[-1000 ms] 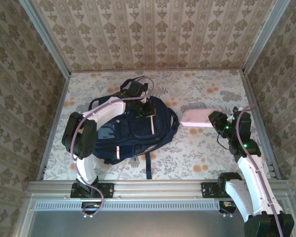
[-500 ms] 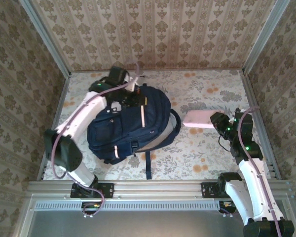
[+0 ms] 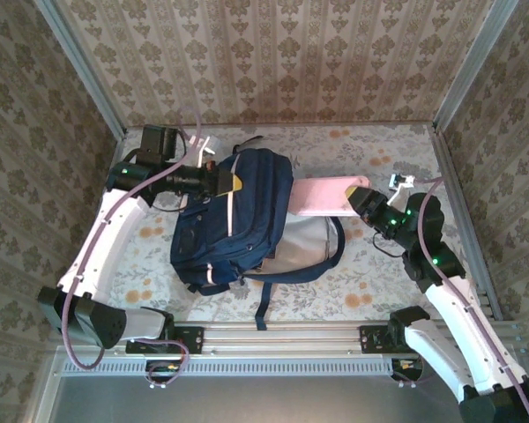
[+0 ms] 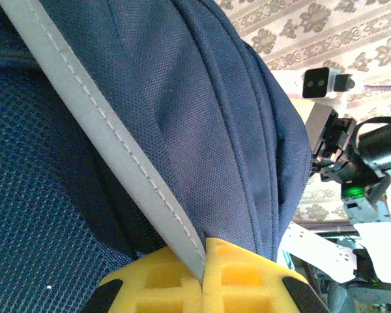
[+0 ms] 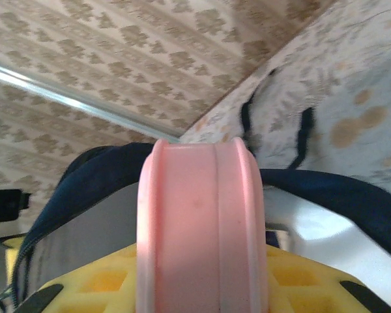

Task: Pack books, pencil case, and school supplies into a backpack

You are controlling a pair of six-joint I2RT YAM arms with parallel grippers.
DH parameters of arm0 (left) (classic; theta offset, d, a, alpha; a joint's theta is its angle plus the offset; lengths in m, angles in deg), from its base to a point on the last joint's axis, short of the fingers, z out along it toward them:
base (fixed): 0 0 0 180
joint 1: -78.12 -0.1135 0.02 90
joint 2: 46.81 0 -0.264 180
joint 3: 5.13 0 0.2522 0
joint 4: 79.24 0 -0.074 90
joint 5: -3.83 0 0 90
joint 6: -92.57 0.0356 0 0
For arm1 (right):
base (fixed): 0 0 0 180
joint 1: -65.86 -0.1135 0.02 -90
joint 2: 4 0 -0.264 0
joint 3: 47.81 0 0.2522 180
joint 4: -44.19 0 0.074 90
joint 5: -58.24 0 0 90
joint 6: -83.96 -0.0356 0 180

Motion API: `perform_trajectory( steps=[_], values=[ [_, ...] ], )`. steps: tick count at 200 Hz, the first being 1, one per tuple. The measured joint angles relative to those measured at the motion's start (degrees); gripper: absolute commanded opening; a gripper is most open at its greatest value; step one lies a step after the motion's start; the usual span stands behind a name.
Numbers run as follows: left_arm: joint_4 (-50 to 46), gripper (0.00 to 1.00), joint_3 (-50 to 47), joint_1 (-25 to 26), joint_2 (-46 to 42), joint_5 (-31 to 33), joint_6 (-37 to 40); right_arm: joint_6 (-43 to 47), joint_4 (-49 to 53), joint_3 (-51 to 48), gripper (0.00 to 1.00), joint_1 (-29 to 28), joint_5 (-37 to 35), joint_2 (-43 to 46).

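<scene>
The navy backpack (image 3: 234, 220) lies at mid-left of the table with its top flap lifted. My left gripper (image 3: 234, 182) is shut on the flap's edge; in the left wrist view its yellow pads (image 4: 247, 280) pinch the pale stripe (image 4: 117, 143) of the backpack (image 4: 215, 117). My right gripper (image 3: 363, 201) is shut on one end of a pink pouch (image 3: 326, 196), one of the school supplies, whose far end reaches the backpack's opened right side. In the right wrist view the pink pouch (image 5: 199, 222) stands between the yellow fingers (image 5: 98, 280), pointing over the navy rim (image 5: 72, 176).
The backpack's pale grey inner panel (image 3: 304, 242) shows below the pouch. A dark strap (image 3: 260, 304) trails toward the front rail (image 3: 273, 335). Patterned walls close in the floral table (image 3: 388, 273) on three sides. The right arm (image 4: 358, 163) appears behind the backpack in the left wrist view.
The left arm swung out to the back left, pulling the backpack's top up and open. The right gripper carried the pink pouch leftward to the backpack's opening.
</scene>
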Motion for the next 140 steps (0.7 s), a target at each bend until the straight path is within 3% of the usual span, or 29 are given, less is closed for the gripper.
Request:
perform_trajectory(
  steps=[55,99,140],
  values=[
    [1.3,0.00,0.0,-0.1,-0.1,-1.1,-1.6,-7.0,-10.6,-4.0,0.21,-12.1,-3.0,-4.3],
    [1.3,0.00,0.0,-0.5,-0.1,-1.1,-2.1,-9.9,-17.3,-4.4,0.21,-21.6,-10.3,-10.2],
    [4.3,0.00,0.0,-1.2,0.0,-1.5,-4.7,-11.0,-22.8,-3.9,0.23,-32.2,-19.7,-21.2]
  ],
)
